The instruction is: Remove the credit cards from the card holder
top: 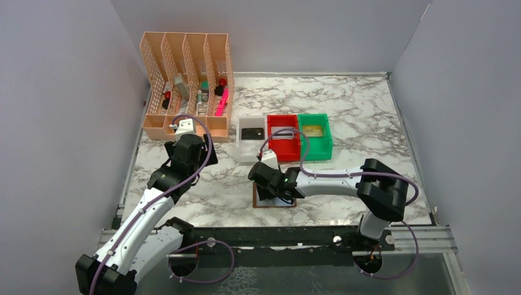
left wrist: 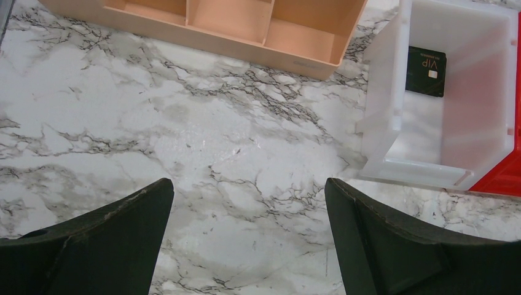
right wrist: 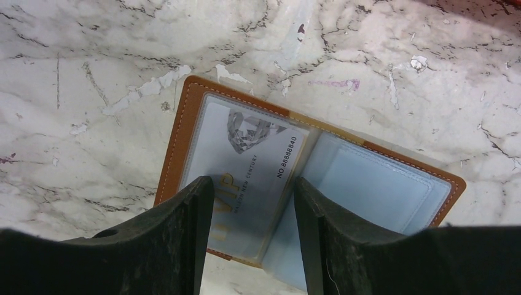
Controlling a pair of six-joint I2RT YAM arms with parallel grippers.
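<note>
Card holder (right wrist: 368,178) lies open, face up, on the marble table (top: 368,117) near its front edge, w/ the right gripper (right wrist: 252,190) directly over it. From above, the holder's long axis runs approx. left-right, along that edge; in the wrist view it slants from upper left to lower right. A silvery-white card (right wrist: 246,147) marked "VIP" sits in one pocket, its print and long axis running crosswise to the holder's. The other pocket shows only pale blue lining. Right gripper's fingers (right wrist: 184,227) are part-spread w/ tips over the card's lower half and nothing pinched btwn them; whether they touch it can't be told. Left gripper (left wrist: 249,184) hangs wide open over bare marble, holding nothing, just beside the white bin (left wrist: 381,123) w/ a black card (left wrist: 426,70) flat inside. A gold card (top: 313,130) lies in the green bin (top: 325,138).
</note>
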